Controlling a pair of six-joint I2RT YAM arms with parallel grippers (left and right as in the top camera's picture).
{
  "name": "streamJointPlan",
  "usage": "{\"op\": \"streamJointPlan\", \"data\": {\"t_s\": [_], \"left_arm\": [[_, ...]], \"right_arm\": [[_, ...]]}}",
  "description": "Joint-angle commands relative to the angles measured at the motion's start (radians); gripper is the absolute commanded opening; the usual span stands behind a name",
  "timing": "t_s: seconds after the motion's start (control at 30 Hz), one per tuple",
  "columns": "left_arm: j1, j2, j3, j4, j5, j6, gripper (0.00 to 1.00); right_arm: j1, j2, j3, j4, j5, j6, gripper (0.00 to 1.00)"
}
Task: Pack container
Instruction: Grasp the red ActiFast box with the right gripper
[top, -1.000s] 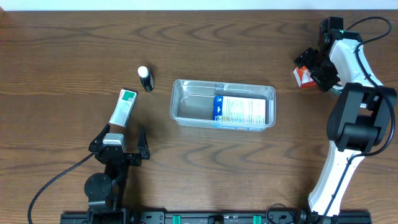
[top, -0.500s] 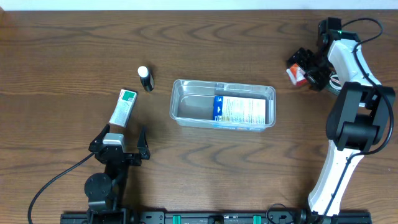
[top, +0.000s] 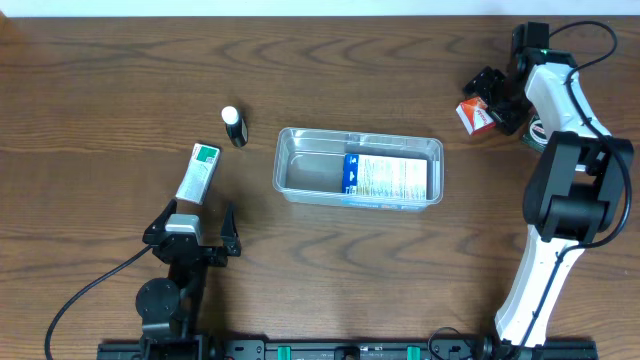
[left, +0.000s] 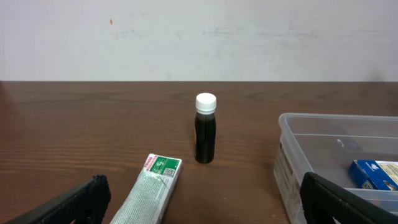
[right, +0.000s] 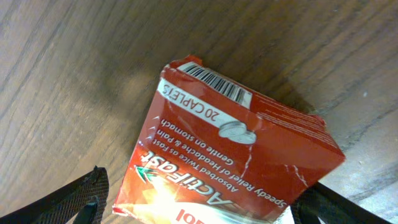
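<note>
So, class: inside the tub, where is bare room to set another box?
The tub is bare in its left half, between its left wall and the blue-and-white box. The right half is crowded: that box fills it up to the right wall.

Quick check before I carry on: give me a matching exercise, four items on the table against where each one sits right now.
Items:
1. blue and white box
2. red caplet box
3. dark bottle with white cap
4. green and white box

Places:
A. standing upright, left of the container
B. lying flat in front of the left tool
C. inside the container
D. between the right tool's fingers, far right

Pairs: 1-C, 2-D, 3-A, 4-B
</note>
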Motion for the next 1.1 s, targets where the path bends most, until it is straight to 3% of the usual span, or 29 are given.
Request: {"op": "streamJointPlan", "data": {"t_s": [0.0, 0.27, 0.5, 0.63, 0.8, 1.07], "left_arm": [[0.006, -0.001, -0.028, -0.014, 0.000, 0.017, 0.98], [0.006, -0.001, -0.028, -0.014, 0.000, 0.017, 0.98], [0.006, -0.001, -0.028, -0.014, 0.000, 0.017, 0.98], [0.006, -0.001, -0.028, -0.014, 0.000, 0.017, 0.98], [0.006, -0.001, -0.028, -0.014, 0.000, 0.017, 0.98], [0.006, -0.001, -0.028, -0.015, 0.000, 0.017, 0.98]], "right_arm": [[0.027, 0.037, -0.011, 0.008, 0.049, 0.084, 0.91], [0.048, 0.066, -0.011, 0.011, 0.068, 0.109, 0.85], [0.039, 0.066, -0.010, -0.021, 0.092, 0.102, 0.68], [0.002, 0.062, -0.007, -0.032, 0.033, -0.021, 0.61], [-0.032, 0.060, 0.016, -0.087, -0.076, -0.137, 0.46], [-0.048, 0.060, 0.198, -0.311, -0.090, -0.282, 0.48]]}}
